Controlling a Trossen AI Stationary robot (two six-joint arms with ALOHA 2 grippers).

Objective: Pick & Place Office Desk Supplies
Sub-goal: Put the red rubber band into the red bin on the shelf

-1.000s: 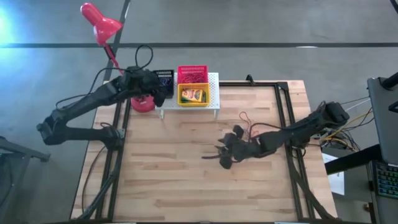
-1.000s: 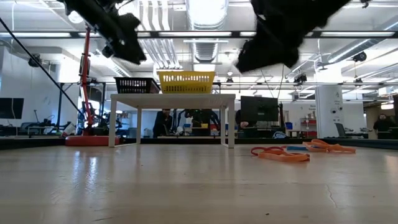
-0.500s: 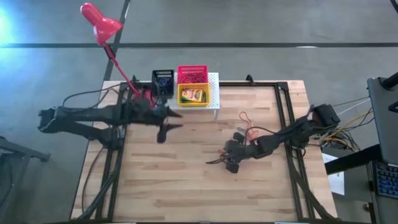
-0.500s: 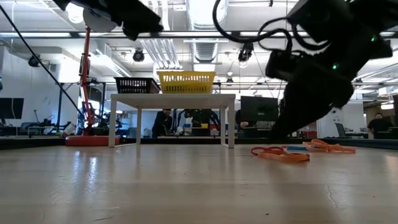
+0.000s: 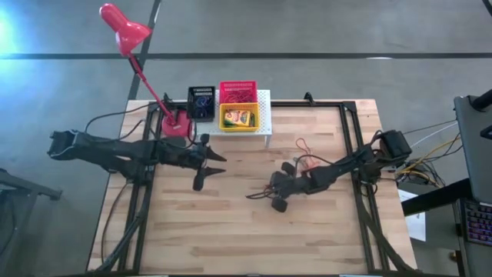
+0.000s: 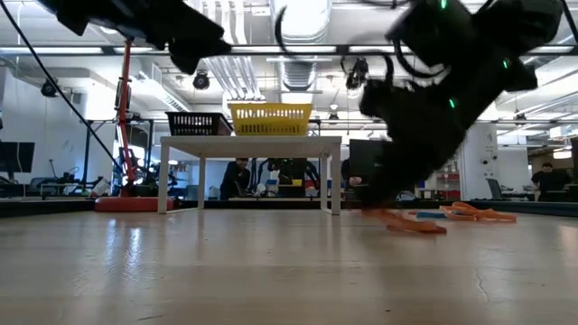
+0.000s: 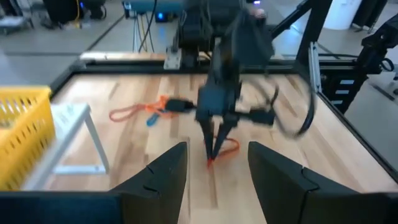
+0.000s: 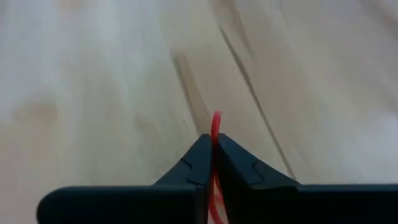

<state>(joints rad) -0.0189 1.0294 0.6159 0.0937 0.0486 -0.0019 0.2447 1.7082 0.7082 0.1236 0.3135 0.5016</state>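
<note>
My right gripper [image 5: 252, 195] is down at the table's middle, shut on a thin red rubber band [image 8: 215, 122]; the left wrist view shows the band [image 7: 227, 148] at its fingertips. More orange-red rubber bands [image 5: 305, 151] lie on the wood behind it, and a small blue piece [image 7: 151, 120] lies beside them. My left gripper [image 5: 211, 170] hovers open left of centre, pointing at the right gripper, with nothing between its fingers. Black [image 5: 202, 101], red [image 5: 237, 91] and yellow [image 5: 239, 117] mesh baskets stand at the far edge, a crayon box in the yellow one. My right gripper pinches one strand of the red rubber band [image 8: 215, 127] between its two fingertips. The fingers slant down from the table's right side. A short piece of band sticks out past the tips, and the loop [image 7: 230, 149] lies on the wood beside them.
The red and yellow baskets sit on a white perforated stand [image 5: 265, 115]. A red desk lamp [image 5: 123, 27] leans over the far left corner, its base [image 5: 175, 123] next to the black basket. A black frame [image 5: 350, 154] runs along the table's sides. Bare wood [image 5: 231, 238] fills the near half.
My left gripper has swung away from the black basket toward the table's middle and sunk, tipping up from a steep downward point to nearly level. My right gripper has gone down to the table and shut on the red rubber band.
</note>
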